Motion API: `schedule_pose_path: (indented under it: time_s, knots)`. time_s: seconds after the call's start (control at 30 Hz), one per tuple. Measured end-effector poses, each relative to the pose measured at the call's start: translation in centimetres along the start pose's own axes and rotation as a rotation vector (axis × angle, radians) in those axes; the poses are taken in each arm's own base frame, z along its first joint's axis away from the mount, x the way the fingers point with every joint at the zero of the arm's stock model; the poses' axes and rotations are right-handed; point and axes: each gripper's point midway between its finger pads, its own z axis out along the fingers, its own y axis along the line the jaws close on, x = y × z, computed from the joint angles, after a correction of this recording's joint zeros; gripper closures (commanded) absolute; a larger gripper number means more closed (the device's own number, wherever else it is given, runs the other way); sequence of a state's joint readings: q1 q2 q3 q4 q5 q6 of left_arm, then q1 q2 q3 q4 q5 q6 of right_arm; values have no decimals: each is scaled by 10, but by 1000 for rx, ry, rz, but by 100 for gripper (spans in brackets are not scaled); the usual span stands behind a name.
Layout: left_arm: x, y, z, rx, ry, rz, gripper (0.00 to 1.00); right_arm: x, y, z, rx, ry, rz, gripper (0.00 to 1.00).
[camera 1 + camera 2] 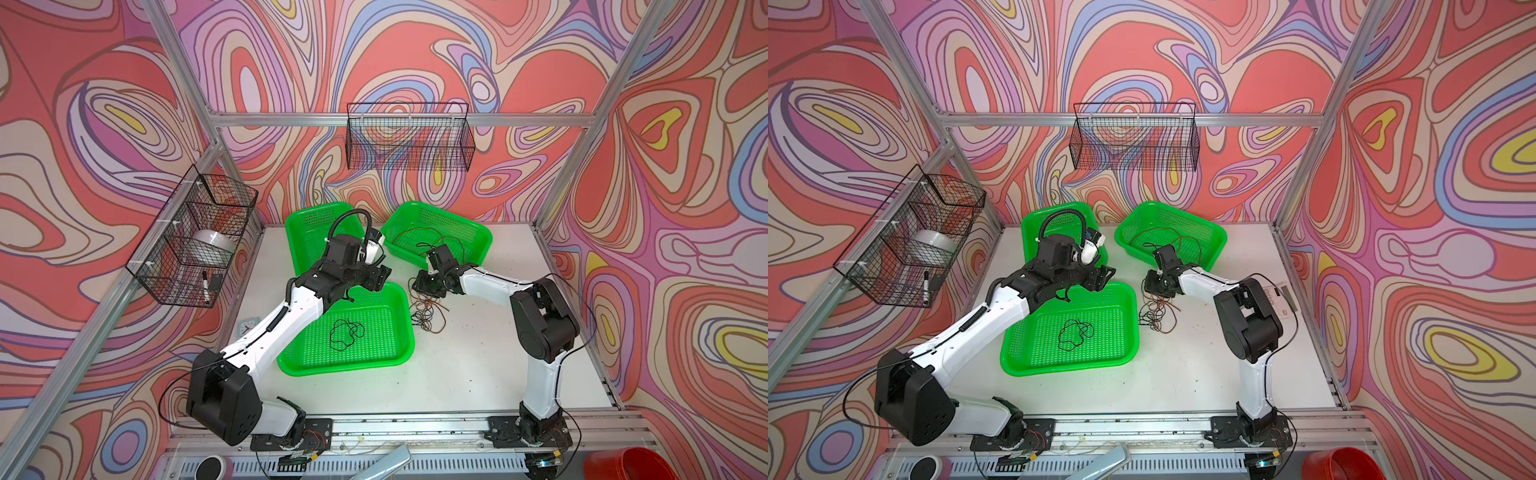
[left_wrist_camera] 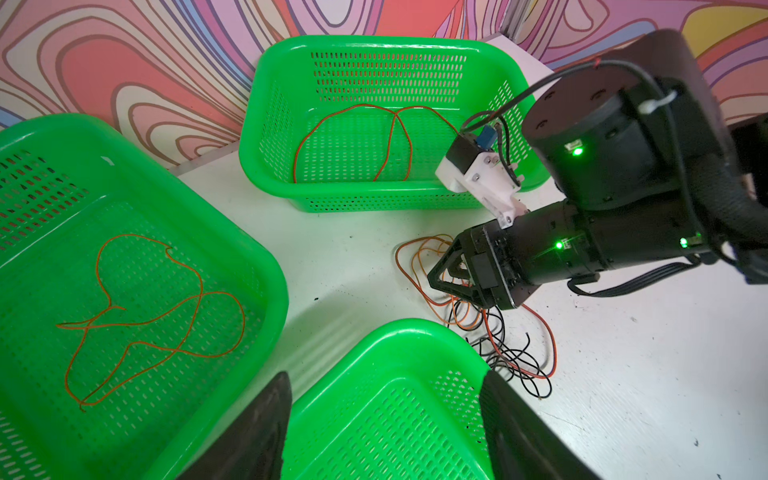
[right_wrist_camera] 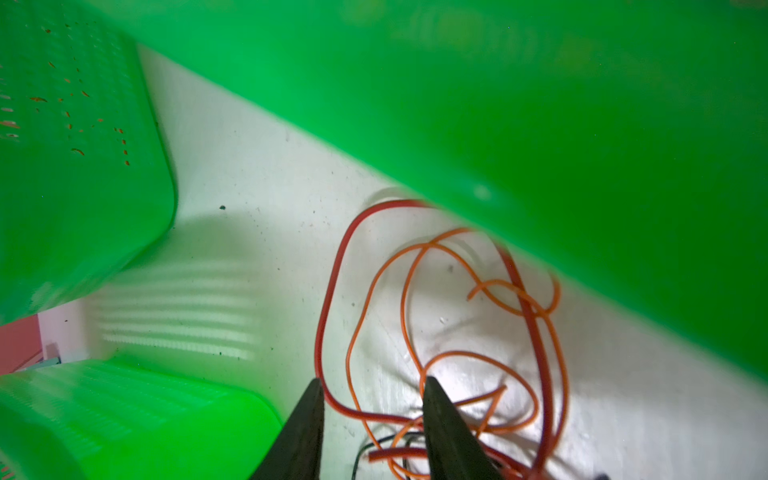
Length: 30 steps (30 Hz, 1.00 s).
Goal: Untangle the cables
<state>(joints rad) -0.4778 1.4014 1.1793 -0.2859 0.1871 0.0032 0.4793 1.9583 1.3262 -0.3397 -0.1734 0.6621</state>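
A tangle of orange, red and black cables (image 1: 426, 311) (image 1: 1156, 311) lies on the white table, right of the front green basket (image 1: 345, 370). My right gripper (image 1: 419, 286) (image 3: 374, 399) points down into the tangle (image 3: 457, 332). It is open, and red and orange strands cross between its fingers without being pinched. My left gripper (image 1: 380, 278) (image 2: 386, 424) is open and empty over the front basket's far rim. A black cable (image 1: 345, 332) lies in that basket. An orange cable (image 2: 145, 316) lies in the back left basket and a red-brown one (image 2: 374, 133) in the back right basket.
The back left basket (image 1: 307, 216) and the back right basket (image 1: 482, 237) stand against the far wall. Black wire baskets hang on the left wall (image 1: 195, 241) and the back wall (image 1: 409, 137). A calculator (image 1: 1285, 299) lies at the table's right edge.
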Motion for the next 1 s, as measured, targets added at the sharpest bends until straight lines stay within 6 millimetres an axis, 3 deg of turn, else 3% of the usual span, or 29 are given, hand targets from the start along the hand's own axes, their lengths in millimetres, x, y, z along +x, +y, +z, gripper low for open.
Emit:
schedule_pose_path:
  time_s: [0.37, 0.83, 1.0]
  knots:
    - [-1, -1, -5, -1, -11, 7, 26, -8, 3, -31, 36, -99, 14, 54]
    - [-1, 0, -5, -2, -10, 28, 26, 9, -8, -1, 44, -28, 79, 53]
    - [-1, 2, -5, -6, -10, 29, 26, 2, -1, 7, 12, -43, 76, 59]
